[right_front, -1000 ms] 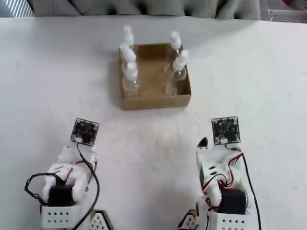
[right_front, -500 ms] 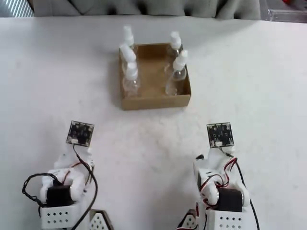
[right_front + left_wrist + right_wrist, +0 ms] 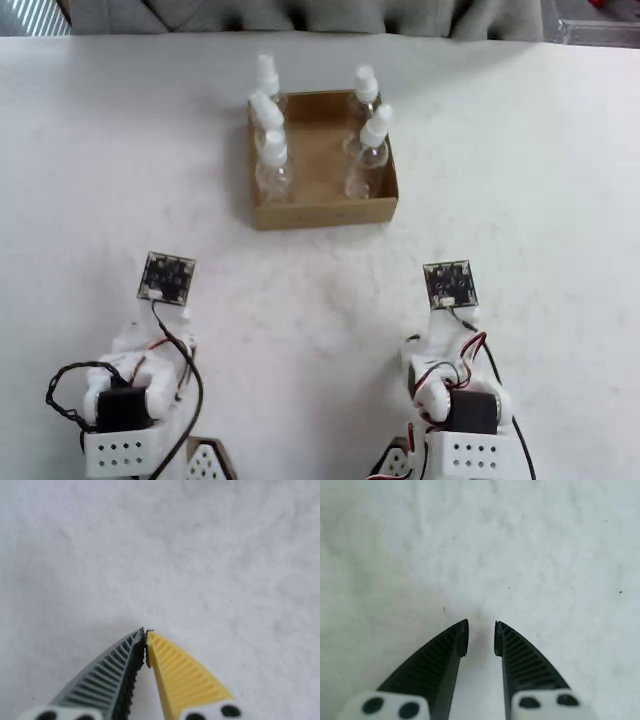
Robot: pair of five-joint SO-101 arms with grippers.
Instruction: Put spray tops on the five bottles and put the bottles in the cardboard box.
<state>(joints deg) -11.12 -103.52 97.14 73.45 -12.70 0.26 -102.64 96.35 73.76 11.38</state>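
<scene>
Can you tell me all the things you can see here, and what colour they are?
Table: one, white, under everything.
Cardboard box: one, brown, open top, on the far middle of the table.
Bottles: five, clear, standing in the box, three along one side and two along the other.
Spray tops: five, white, one on each bottle.
Grey fabric: beyond the table's far edge.
Arms: two, white, at the near edge.
Left gripper: grey and yellow fingers, shut, empty.
Right gripper: black fingers, slightly open, empty.
</scene>
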